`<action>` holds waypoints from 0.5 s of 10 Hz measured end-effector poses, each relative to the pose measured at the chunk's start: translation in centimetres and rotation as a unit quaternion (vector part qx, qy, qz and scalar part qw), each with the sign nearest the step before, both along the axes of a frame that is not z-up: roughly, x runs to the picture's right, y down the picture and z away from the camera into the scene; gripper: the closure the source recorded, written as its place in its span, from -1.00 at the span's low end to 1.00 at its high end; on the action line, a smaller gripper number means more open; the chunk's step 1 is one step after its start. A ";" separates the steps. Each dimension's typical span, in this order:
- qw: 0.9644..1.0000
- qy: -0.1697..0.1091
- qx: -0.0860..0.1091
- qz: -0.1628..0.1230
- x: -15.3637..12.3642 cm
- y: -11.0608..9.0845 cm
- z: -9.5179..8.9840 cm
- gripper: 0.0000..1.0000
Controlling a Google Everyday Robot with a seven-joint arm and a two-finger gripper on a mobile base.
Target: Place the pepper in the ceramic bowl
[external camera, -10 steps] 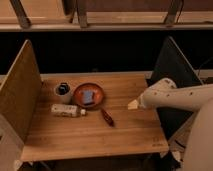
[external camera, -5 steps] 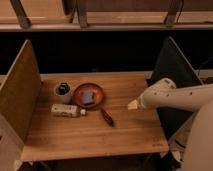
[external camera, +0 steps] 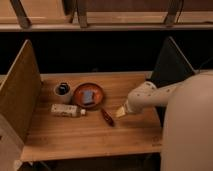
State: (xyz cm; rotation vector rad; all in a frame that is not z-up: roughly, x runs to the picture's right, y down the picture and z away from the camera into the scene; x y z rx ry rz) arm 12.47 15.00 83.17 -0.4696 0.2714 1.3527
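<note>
Wooden worktop (external camera: 75, 136), with upright side panels (external camera: 20, 92) at left and right and a dark recess behind. The pepper (external camera: 107, 117) lies flat just front-right of the bowl (external camera: 78, 94), clear of its rim. Its long axis runs diagonally, the far end towards the bowl; the tapered end cannot be told. The gripper (external camera: 120, 112) sits low, right of the bowl, just beside the pepper, fingers spread and holding nothing. Bare wood runs from the bowl to the front edge.

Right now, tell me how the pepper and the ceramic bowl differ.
The pepper is slender; the ceramic bowl is round and wider. The pepper is dark red, the ceramic bowl orange-brown. The ceramic bowl holds a blue object; the pepper lies bare. Both rest on the table. The gripper hovers beside the pepper.
</note>
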 end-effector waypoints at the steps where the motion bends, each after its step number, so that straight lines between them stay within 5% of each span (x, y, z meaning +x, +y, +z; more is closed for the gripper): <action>1: 1.000 -0.007 -0.003 -0.010 -1.0 -0.1 0.3 -0.60; 5: 0.995 -0.046 -0.036 -0.084 -7.6 1.0 2.1 -0.60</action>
